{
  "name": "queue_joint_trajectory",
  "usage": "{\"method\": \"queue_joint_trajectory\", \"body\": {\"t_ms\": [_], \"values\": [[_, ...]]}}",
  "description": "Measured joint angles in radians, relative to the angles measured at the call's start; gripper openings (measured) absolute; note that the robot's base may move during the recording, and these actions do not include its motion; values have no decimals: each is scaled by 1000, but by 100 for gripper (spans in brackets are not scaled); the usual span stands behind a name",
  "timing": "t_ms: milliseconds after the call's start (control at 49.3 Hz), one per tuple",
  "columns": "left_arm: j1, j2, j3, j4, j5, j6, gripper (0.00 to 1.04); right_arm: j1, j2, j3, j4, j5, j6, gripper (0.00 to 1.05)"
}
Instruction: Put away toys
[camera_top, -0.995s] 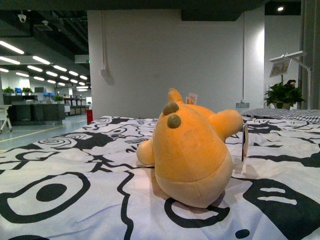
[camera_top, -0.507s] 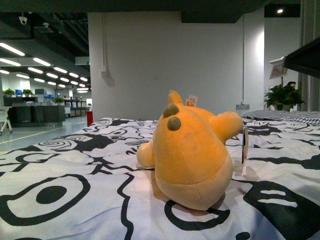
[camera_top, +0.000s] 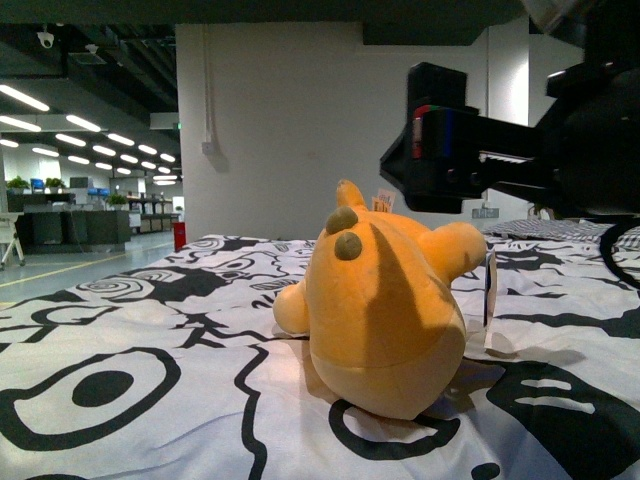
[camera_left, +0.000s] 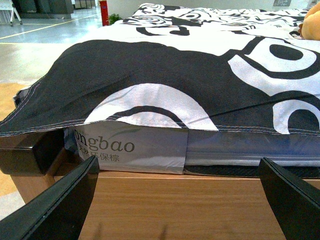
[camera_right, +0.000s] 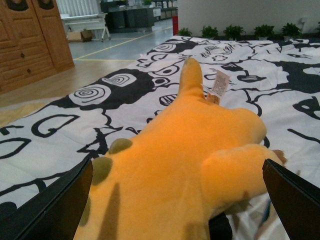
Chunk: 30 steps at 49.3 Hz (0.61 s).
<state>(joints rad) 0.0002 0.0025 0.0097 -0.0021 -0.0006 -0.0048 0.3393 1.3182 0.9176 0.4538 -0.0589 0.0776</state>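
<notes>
Two grippers, both with fingers spread wide. We see the right gripper (camera_right: 172, 205) poised over the plush toy (camera_right: 185, 150), its black fingers (camera_right: 55, 205) flanking the toy on either side. We cannot tell whether they touch it. The left gripper (camera_left: 172, 200), equally splayed and holding nothing, sits low at the bed's edge, facing the wooden bed frame (camera_left: 175, 210) and a mattress label (camera_left: 130, 150).

From the front, the right arm (camera_top: 500, 165) reaches in from the right above the toy and casts a shadow across it.

We count one toy: rounded, orange-yellow and soft, with stubby limbs. It lies on the black-and-white patterned sheet (camera_top: 130, 340) near the middle of the bed. Two brown nubs (camera_top: 345, 230) sit close together on its upper part, and one white tag (camera_right: 219, 82) stands up at its far end.

Farther out, the right wrist view shows several potted plants (camera_right: 235, 31) lined along the white wall (camera_top: 330, 120), and a wooden cabinet (camera_right: 30, 40) stands off the bed. One red object (camera_top: 179, 233) stands on the floor beyond the bed, too small to identify. Nothing lies between the spread fingers and the toy.
</notes>
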Motion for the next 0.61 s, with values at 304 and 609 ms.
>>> {"method": "queue_joint_trajectory", "body": {"t_ms": [304, 609], "values": [[0, 0, 0, 0, 0, 0, 99, 108, 87, 82, -7, 70, -26, 104], [0, 0, 0, 0, 0, 0, 99, 203, 187, 109, 13, 156, -87, 104]]}}
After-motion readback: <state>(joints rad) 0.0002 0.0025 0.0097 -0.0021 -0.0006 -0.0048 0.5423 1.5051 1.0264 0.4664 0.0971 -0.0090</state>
